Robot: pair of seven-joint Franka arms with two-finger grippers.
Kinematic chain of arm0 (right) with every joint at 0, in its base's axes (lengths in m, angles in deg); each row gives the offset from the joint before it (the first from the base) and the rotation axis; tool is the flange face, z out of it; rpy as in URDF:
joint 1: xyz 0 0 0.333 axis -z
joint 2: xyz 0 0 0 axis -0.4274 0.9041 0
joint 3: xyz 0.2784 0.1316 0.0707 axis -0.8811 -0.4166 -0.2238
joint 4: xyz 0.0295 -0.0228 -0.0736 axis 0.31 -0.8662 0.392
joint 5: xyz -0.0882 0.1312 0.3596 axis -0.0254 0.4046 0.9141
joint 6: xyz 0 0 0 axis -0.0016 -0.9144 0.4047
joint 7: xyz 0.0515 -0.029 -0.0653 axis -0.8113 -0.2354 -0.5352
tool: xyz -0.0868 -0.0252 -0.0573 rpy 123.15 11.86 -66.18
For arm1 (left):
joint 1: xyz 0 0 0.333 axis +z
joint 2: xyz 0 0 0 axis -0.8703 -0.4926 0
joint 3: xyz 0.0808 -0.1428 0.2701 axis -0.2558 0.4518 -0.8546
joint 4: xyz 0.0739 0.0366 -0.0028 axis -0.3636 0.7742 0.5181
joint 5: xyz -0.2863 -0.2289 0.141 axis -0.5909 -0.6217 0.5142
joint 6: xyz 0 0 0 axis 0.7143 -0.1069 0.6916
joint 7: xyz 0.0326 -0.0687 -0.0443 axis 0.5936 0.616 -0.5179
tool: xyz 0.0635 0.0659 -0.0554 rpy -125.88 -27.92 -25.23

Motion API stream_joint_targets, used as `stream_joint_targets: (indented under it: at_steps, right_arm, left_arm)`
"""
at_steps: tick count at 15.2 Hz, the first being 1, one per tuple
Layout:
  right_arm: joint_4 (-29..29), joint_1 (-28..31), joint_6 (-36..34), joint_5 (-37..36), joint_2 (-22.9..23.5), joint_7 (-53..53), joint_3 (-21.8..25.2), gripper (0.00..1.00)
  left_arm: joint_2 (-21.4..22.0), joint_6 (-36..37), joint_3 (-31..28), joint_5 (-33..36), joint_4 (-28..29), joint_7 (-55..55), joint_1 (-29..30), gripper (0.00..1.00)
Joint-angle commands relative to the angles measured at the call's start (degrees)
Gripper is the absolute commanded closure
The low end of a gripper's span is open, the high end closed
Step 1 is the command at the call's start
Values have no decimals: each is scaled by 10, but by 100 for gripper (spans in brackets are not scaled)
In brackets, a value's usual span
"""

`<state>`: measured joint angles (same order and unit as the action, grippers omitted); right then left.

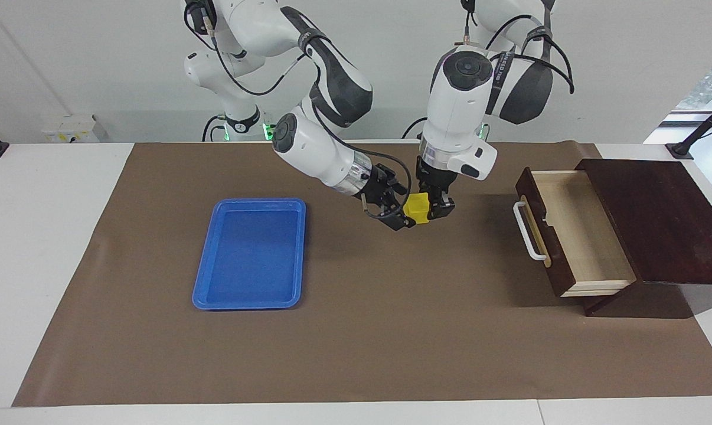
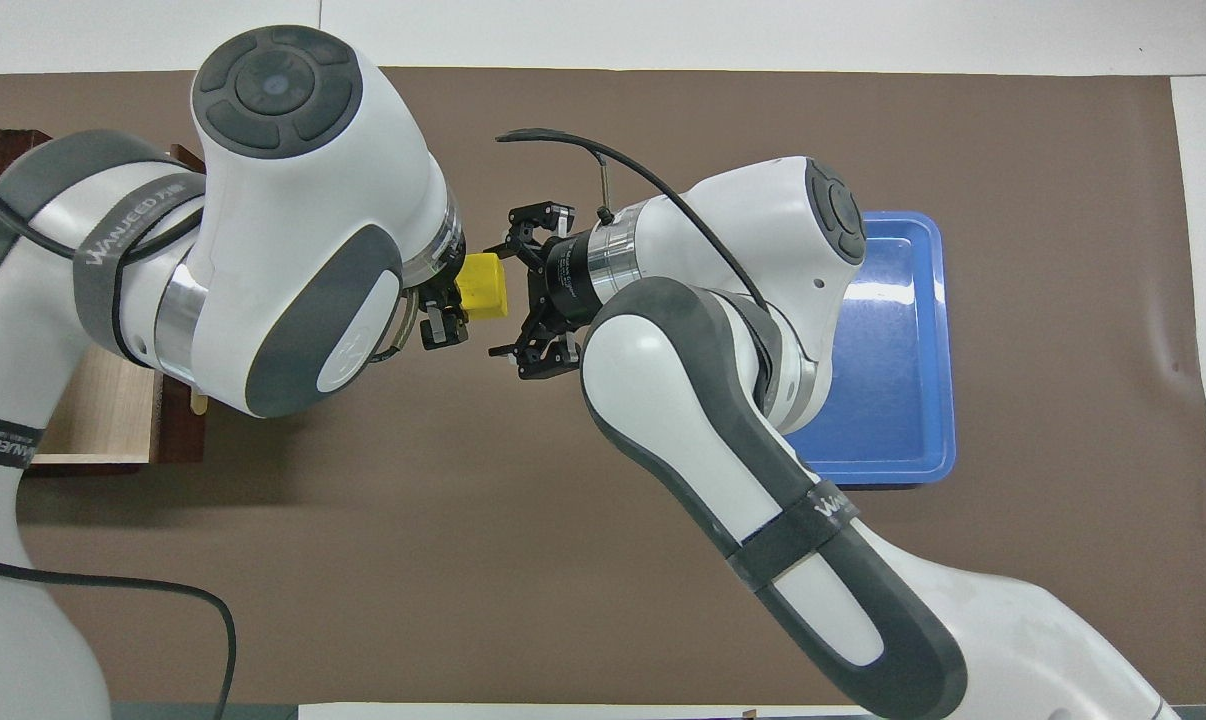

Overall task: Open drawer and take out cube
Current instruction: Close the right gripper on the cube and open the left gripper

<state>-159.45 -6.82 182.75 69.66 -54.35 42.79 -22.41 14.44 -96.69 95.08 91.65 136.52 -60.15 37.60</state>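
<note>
Mid-air transfer at frame centre of the facing view. Cube [image 1: 417, 206], small, yellow and rigid, probably light, held above the bare brown worktop [image 1: 356, 330], between tray and drawer. Left gripper [image 1: 435, 208] pointing straight down, closed on the cube. Right gripper [image 1: 404, 213] tilted in from the tray side, fingers spread wide about the cube, apparently not yet clamped. Flat, possibly slick faces: best taken on two parallel sides left free by the other fingers, squarely and at mid-height, to avoid twist or slip. Drawer [image 1: 580, 236] pulled open at centre right, pale interior empty. Blue tray [image 1: 300, 251] at centre left, empty.
</note>
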Motion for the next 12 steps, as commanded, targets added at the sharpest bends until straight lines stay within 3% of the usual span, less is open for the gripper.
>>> stream_joint_targets:
  at_steps: [1, 2, 3, 4, 5, 12]
  right_arm:
    - [11, 0, -8, -10, 6, 15, -1, 1]
    - [11, 1, -9, -10, 6, 15, -1, 7]
    - [11, 1, -9, -12, 6, 14, -1, 29]
    - [11, 1, -9, -13, 6, 12, -1, 76]
    - [11, 2, -10, -15, 6, 10, -1, 100]
    - [31, 11, -22, -34, 12, -6, -1, 100]
  left_arm:
    - [3, -10, -5, -3, 7, 1, -5, 100]
    - [3, -11, -5, -3, 7, 2, -5, 100]
    - [3, -11, -5, -2, 7, 2, -5, 100]
    - [3, -10, -5, -2, 7, 2, -5, 100]
    - [3, -10, -5, -2, 7, 3, -5, 100]
    - [5, -21, -5, -2, 15, 11, -5, 100]
